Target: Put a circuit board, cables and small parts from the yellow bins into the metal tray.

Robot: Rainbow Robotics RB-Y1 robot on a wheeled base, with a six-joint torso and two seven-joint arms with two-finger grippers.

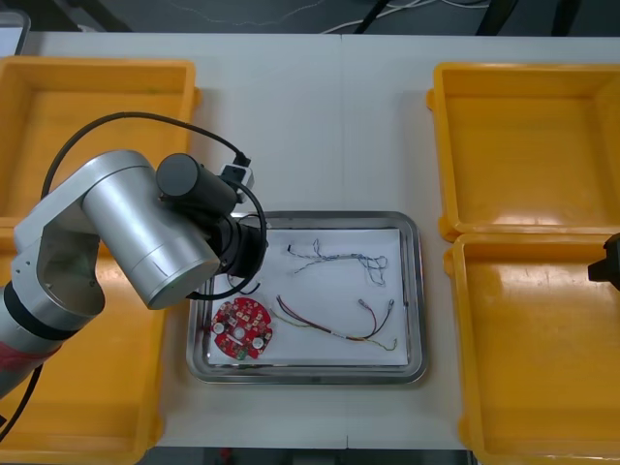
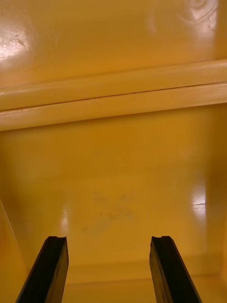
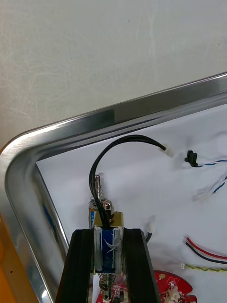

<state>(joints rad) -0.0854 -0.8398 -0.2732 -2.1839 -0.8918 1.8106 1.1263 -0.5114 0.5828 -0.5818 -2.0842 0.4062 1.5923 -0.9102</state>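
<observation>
Grippers: left gripper (image 3: 108, 233) clamped on small metal part (image 3: 107, 218) with black cable (image 3: 118, 142), over upper-left corner of metal tray (image 1: 418, 291); right gripper (image 2: 109, 246) wide open, empty, over lower-right yellow bin (image 1: 542, 387); circuit board (image 1: 242, 329) in tray's lower-left corner.

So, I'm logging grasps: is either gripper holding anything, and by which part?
The left gripper, over a corner of the metal tray, clamps a small metal part by its blue body. The right gripper is open, empty.
</observation>
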